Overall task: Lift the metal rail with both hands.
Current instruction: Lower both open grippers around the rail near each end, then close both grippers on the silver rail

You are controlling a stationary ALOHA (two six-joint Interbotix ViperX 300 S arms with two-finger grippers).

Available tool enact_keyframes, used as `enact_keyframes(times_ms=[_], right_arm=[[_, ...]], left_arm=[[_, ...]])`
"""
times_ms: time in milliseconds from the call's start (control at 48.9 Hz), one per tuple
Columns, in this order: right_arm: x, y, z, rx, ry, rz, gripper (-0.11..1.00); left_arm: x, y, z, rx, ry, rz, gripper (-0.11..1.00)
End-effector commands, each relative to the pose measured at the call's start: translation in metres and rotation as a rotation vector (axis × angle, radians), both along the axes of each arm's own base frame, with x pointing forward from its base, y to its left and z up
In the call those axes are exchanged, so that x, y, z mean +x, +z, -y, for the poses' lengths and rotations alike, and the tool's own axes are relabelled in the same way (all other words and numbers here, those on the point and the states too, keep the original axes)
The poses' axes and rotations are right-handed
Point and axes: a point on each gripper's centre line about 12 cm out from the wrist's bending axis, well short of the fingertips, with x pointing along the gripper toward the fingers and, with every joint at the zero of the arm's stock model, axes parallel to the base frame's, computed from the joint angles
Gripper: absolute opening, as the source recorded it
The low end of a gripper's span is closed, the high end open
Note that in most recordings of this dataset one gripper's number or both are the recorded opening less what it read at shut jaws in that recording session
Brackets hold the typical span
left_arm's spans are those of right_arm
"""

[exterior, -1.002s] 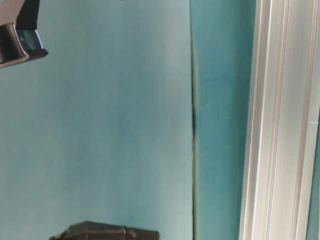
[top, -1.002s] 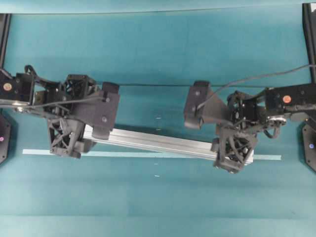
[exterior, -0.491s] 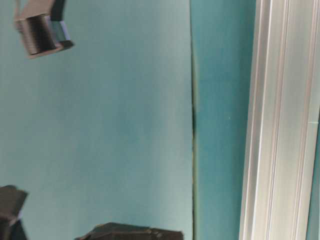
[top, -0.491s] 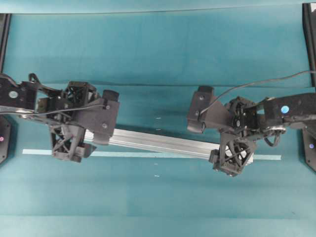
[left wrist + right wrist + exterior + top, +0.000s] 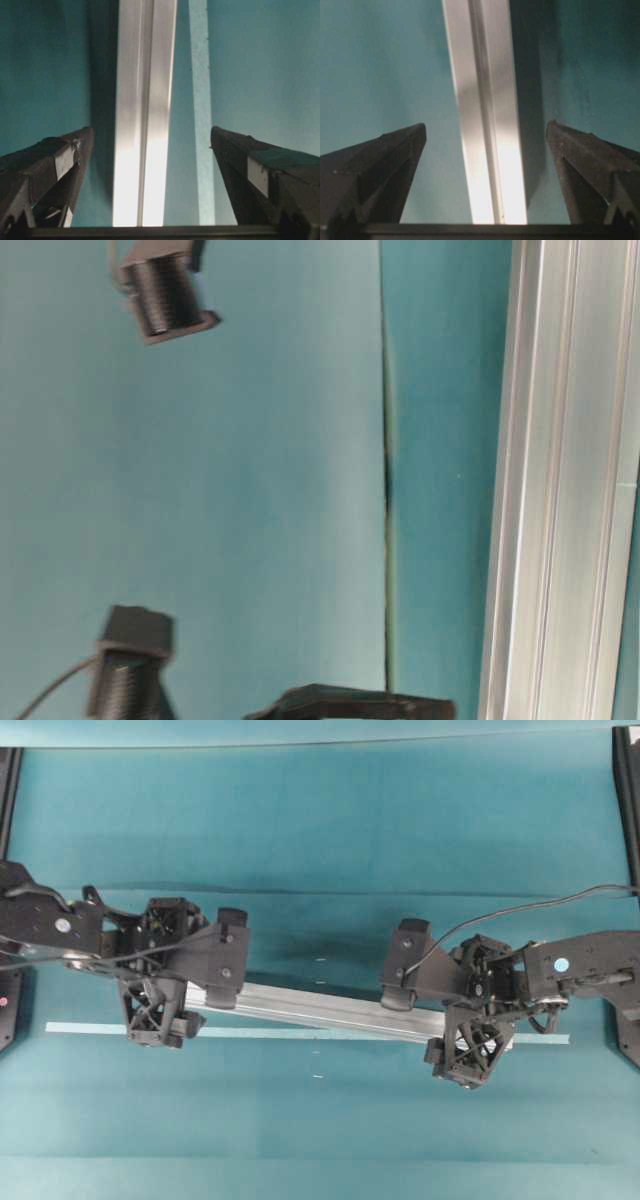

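The metal rail (image 5: 320, 1010) lies on the teal mat, slanting down to the right. My left gripper (image 5: 168, 1002) hangs over its left end and my right gripper (image 5: 476, 1030) over its right end. In the left wrist view the rail (image 5: 142, 125) runs up between the fingers (image 5: 57, 162), closer to the left one, with gaps on both sides. The left gripper (image 5: 151, 131) is open. In the right wrist view the rail (image 5: 485, 100) is centred between wide-spread fingers (image 5: 580, 160). The right gripper (image 5: 486, 126) is open and touches nothing.
A thin pale-teal tape strip (image 5: 260, 1032) runs across the mat, partly under the rail, and shows beside it (image 5: 199, 100). A mat seam (image 5: 386, 480) lies left of the rail (image 5: 565, 480). Black arm parts (image 5: 165, 295) stand nearby. Frame posts (image 5: 628, 790) flank the table.
Both grippers have come lower over the rail's ends and drawn slightly inward. The right jaws have spread a little wider. The rail has not moved.
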Motion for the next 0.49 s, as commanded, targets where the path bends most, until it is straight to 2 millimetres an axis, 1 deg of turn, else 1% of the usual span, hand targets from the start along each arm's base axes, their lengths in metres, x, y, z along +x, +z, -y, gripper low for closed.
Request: enact_keyframes(times_ms=[0, 164, 470], right_arm=[[0.001, -0.008, 0.000, -0.011, 0.011, 0.001, 1.00], [-0.003, -0.022, 0.002, -0.025, 0.027, -0.015, 1.00], [0.000, -0.041, 0.002, -0.028, 0.032, -0.015, 1.00]], left_arm=[[0.003, -0.001, -0.005, 0.001, 0.014, 0.023, 0.99], [0.009, -0.010, -0.006, 0.002, 0.018, 0.034, 0.99], [0.010, -0.033, -0.004, -0.002, 0.014, 0.000, 0.99]])
